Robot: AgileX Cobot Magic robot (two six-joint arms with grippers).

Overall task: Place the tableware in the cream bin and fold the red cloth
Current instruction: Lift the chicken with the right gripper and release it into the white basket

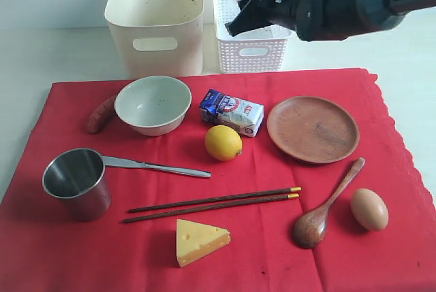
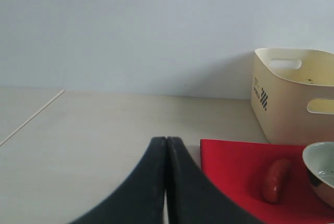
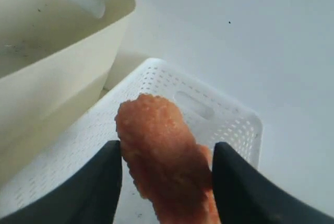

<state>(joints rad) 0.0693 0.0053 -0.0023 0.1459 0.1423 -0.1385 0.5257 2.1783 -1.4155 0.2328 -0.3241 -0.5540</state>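
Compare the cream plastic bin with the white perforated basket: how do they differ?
The tall smooth cream plastic bin is bigger and taller than the white perforated plastic basket. The bin's walls are solid; the basket's are full of holes. Both have oval handle cutouts.

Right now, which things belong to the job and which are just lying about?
Job: cream bowl, steel cup, wooden plate, wooden spoon, steel knife, chopsticks, cream bin, red cloth, white basket, breaded piece in right pincer.
Lying about: sausage, milk carton, lemon, egg, cheese.
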